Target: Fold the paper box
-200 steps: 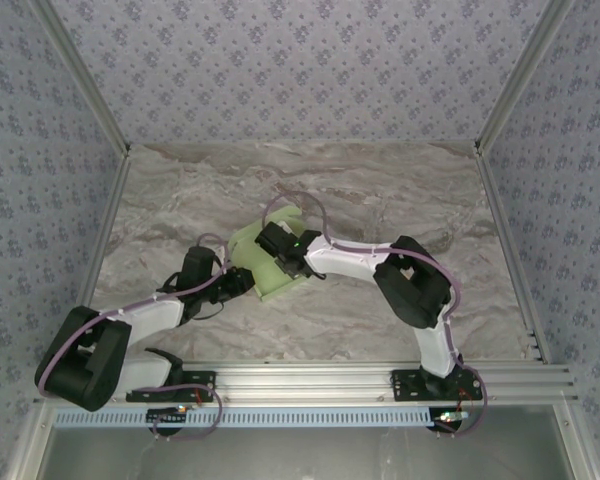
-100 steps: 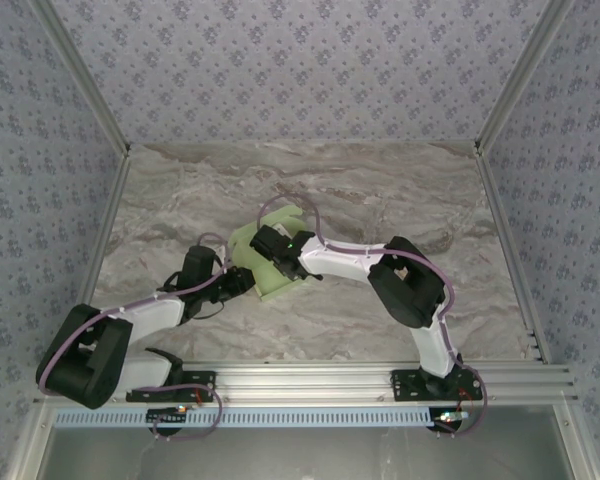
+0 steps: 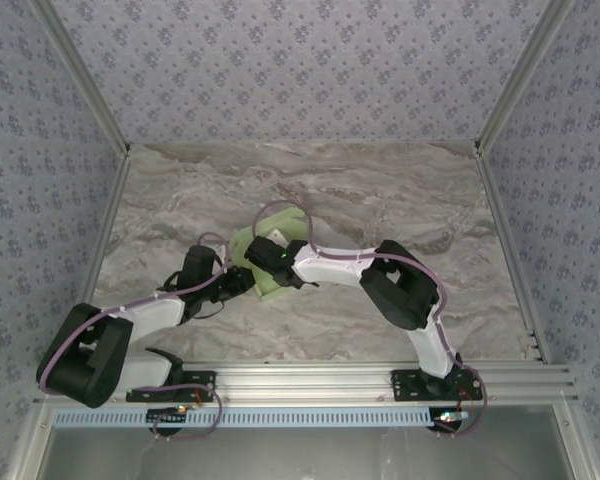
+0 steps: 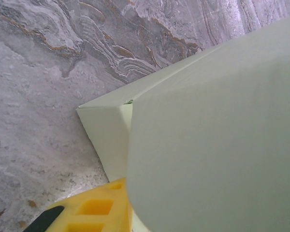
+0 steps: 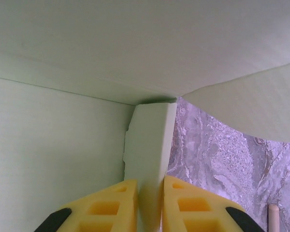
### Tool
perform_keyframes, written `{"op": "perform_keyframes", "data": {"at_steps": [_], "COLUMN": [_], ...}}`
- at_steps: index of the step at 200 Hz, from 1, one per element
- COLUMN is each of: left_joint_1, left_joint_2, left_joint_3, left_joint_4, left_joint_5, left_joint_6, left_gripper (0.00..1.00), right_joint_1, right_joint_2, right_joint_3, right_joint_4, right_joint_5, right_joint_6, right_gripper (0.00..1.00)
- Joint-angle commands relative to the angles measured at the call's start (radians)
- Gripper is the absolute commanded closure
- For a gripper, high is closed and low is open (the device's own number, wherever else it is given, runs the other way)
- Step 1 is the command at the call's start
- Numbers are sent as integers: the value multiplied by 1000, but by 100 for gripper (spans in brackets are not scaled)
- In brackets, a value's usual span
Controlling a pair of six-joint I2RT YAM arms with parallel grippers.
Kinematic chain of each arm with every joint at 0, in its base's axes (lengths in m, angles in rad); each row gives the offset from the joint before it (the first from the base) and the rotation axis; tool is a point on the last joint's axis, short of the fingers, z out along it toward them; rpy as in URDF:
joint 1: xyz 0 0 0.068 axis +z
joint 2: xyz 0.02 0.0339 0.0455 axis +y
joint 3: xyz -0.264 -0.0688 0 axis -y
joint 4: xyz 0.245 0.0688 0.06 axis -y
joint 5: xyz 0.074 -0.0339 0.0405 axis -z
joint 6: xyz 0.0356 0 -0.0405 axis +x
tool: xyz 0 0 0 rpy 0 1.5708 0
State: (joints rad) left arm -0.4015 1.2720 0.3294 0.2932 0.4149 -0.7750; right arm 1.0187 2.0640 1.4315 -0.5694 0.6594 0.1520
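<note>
Right gripper (image 5: 151,200) has swung left over the box (image 3: 269,289) and pinches a flap (image 5: 152,145); left gripper (image 3: 240,283) meets its edge, hold I cannot tell.

Pale lime-green paper box (image 3: 270,287), partly folded; walls raised; centre of tabletop (image 3: 400,190).

The right claw (image 3: 263,256) covers much of the paper box (image 3: 242,242) from above.

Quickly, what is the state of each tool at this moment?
Left tool: cannot be told; the pale lime-green card paper box hides one finger.
Right tool: closed on a flap of that box.
</note>
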Motion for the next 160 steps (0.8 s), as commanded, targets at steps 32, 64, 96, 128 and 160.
{"op": "perform_keyframes", "data": {"at_steps": [32, 64, 96, 128, 160], "left_joint_1": [-17, -17, -17, -17, -17], "left_joint_2": [15, 14, 15, 15, 7], "left_joint_3": [27, 31, 32, 32, 35], "left_joint_4": [9, -3, -5, -9, -18], "left_joint_5": [4, 0, -3, -4, -7], "left_joint_6": [35, 42, 45, 46, 48], "left_gripper": [77, 77, 77, 77, 77], "right_joint_1": [5, -7, -12, -25, -47], "right_joint_2": [-50, -96, -133, -190, -233], "right_joint_3": [-28, -32, -48, -88, -133], "right_joint_4": [-38, -37, -36, 6, 39], "right_joint_5": [-216, -246, -265, -283, -330], "right_joint_6": [-22, -9, 4, 22, 37], "right_gripper": [70, 59, 49, 43, 36]}}
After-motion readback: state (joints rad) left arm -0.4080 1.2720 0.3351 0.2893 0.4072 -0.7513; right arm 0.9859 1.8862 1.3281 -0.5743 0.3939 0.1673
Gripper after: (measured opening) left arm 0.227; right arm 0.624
